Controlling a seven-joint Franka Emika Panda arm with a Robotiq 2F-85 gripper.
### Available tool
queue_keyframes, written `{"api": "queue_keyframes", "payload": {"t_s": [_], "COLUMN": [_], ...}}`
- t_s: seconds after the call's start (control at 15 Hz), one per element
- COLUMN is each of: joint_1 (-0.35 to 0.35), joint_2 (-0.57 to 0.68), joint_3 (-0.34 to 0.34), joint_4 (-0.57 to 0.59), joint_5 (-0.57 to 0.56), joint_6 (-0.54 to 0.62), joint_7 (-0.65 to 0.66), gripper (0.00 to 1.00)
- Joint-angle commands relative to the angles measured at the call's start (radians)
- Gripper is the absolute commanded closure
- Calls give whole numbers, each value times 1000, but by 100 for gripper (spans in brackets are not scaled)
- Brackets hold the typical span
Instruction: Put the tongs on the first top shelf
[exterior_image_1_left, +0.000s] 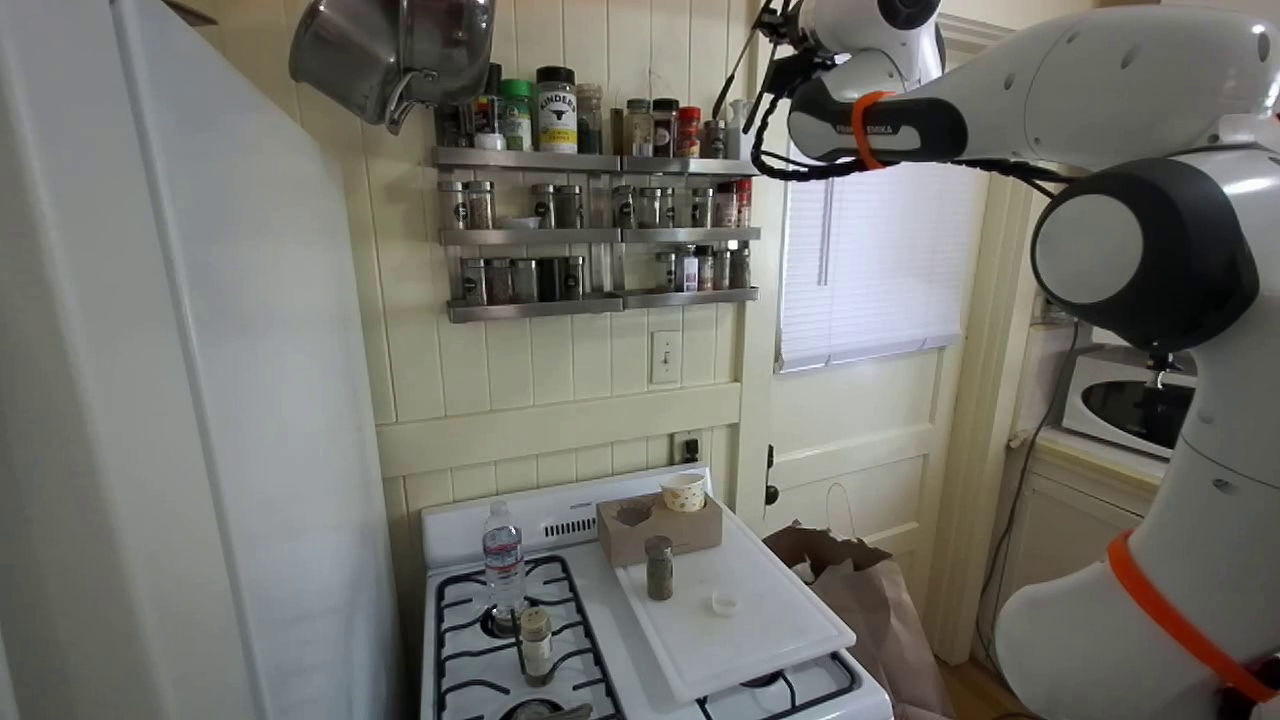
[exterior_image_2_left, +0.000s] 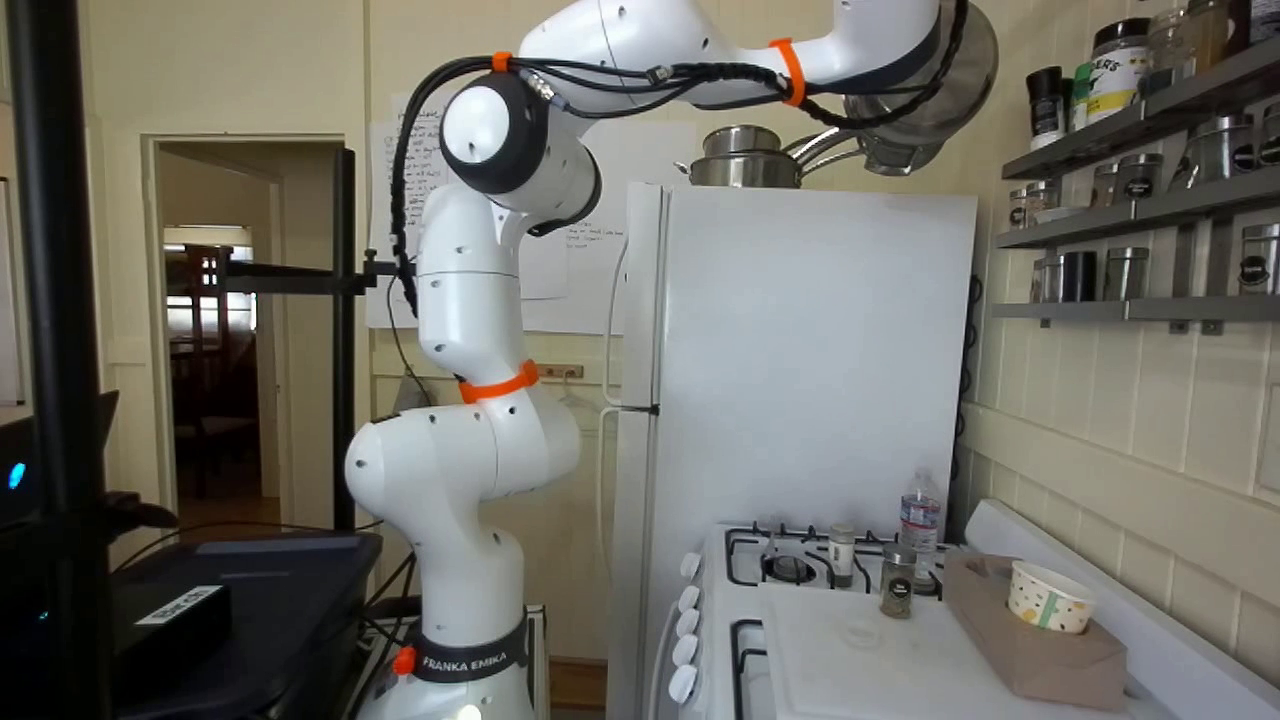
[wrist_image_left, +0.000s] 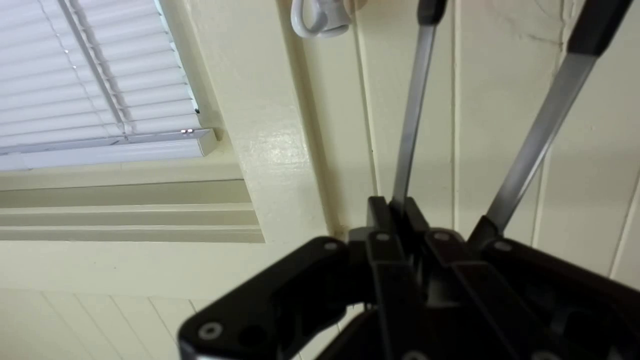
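Crowding on the top shelf (exterior_image_1_left: 690, 165) is my largest worry: swinging in low or sideways, or misjudging depth, could topple its jars (exterior_image_1_left: 688, 132). Next, my gripper (wrist_image_left: 397, 207) pinches the tongs (wrist_image_left: 413, 110) aloft, not yet set down, seemingly by one of their two arms; the other splays wide and could snag, twisting them. Least, that narrow metal may slip between my fingertips (wrist_image_left: 378, 215).

White arm (exterior_image_2_left: 470, 320), black gripper (wrist_image_left: 396, 209), round screws (wrist_image_left: 210, 330)
3 orange straps (exterior_image_2_left: 500, 383), black cables (exterior_image_2_left: 735, 71), "FRANKA EMIKA" on base collar (exterior_image_2_left: 470, 664)
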Motion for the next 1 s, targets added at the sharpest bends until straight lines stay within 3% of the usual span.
{"api": "queue_keyframes", "payload": {"t_s": [0.0,0.53,0.6,0.73,0.93], "joint_1": [-5,1,4,6,-1], "joint_2": [-6,-10,-9,-10,-15], "joint_3": [-3,-9,-10,-9,-8], "joint_4": [-5,-20,-20,-21,-23], "joint_5": [13,31,35,39,38], "joint_6": [3,-1,-6,-10,-13], "joint_7": [29,50,48,45,53], "gripper": [98,98,67,61,37]}}
